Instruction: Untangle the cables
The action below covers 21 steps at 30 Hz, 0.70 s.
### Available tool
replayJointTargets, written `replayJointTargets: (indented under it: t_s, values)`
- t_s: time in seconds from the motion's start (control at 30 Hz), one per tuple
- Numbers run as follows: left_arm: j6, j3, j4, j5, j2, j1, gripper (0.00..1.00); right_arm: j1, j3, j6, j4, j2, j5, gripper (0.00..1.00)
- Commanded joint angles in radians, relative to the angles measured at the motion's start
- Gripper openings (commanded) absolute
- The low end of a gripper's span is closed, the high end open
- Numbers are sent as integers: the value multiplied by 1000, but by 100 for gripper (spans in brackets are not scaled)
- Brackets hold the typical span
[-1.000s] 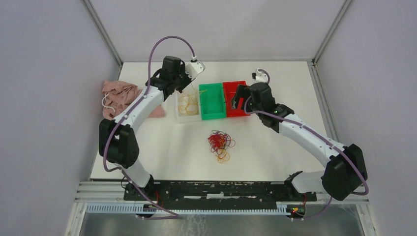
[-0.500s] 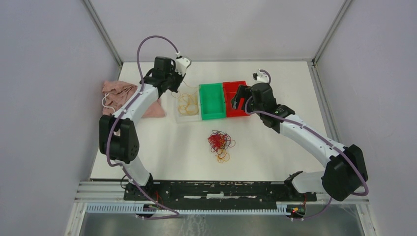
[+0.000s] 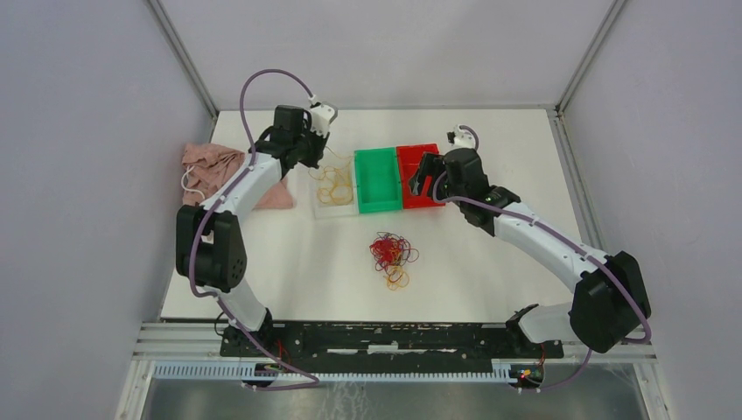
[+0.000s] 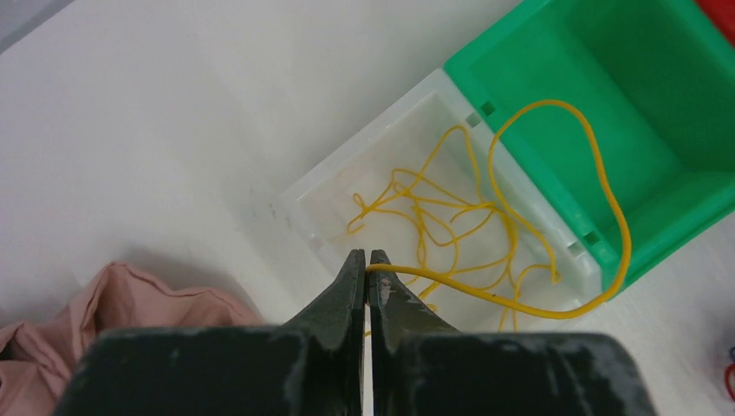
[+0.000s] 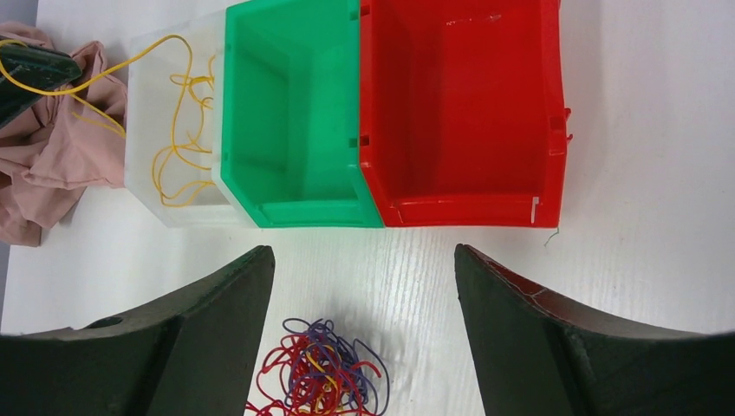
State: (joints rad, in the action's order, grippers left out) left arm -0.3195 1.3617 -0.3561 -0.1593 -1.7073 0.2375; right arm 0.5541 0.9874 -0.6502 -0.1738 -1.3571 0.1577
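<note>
- Cables [image 3: 392, 255] in red, yellow and dark purple lie in a knotted heap on the desk [image 3: 289, 262], lower centre of the top view, well apart from both arms. More yellow ones lie loose in the clear bin [image 4: 360, 143].
- The left end effector [image 4: 367, 269] is pinched together on one yellow cable [image 4: 548, 103], at the lower centre of its wrist view.
- That cable's loop swings right, out past the clear bin and over the rim of the green bin [image 5: 260, 113].
- The right end effector [image 5: 364, 251] is spread wide and holds nothing. It hangs over bare desk, with the red bin [image 5: 520, 104] above it in frame and the heap below.
- Likely slip: let go now, the loop may drop into the green bin or straddle the shared wall, because so much of it overhangs that side.
- Whether the held cable is hooked through its neighbours I cannot tell. If it is, pulling toward the upper left could drag them out.
- The pink cloth [image 4: 130, 321] lies just beside the pinch point, so a low retreat could snag it.
</note>
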Motion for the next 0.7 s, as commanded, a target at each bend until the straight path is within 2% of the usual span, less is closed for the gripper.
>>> replayJointTargets:
  t_s: [0.0, 0.23, 0.37, 0.4, 0.47, 0.5, 0.53, 0.57, 0.6, 0.67]
  values:
    - [145, 40, 69, -85, -3, 40, 3, -6, -17, -1, 50, 23, 1, 82]
    - [177, -37, 178, -62, -23, 45, 3, -11, -29, 12, 51, 29, 6, 82]
    - [128, -93, 224, 53, -32, 42, 4, -13, -32, 13, 55, 22, 3, 82]
    - [118, -105, 229, 79, -32, 40, 8, -14, -32, 13, 55, 20, 2, 82]
    - [115, -127, 232, 78, -26, 31, 32, -14, -32, 14, 57, 15, 1, 83]
    - [116, -134, 222, 48, -21, 27, 41, -15, -31, 14, 58, 12, -2, 83]
    - [119, -132, 205, 21, -19, 24, 55, -16, -30, 15, 58, 9, -5, 83]
    - [119, -128, 185, -14, -15, 22, 64, -16, -28, 16, 59, 7, -6, 83]
    - [117, -127, 158, -52, -10, 20, 71, -16, -25, 14, 59, 5, -8, 83]
    - [106, -123, 131, -124, 7, 17, 77, -16, -21, 15, 56, 3, -13, 83]
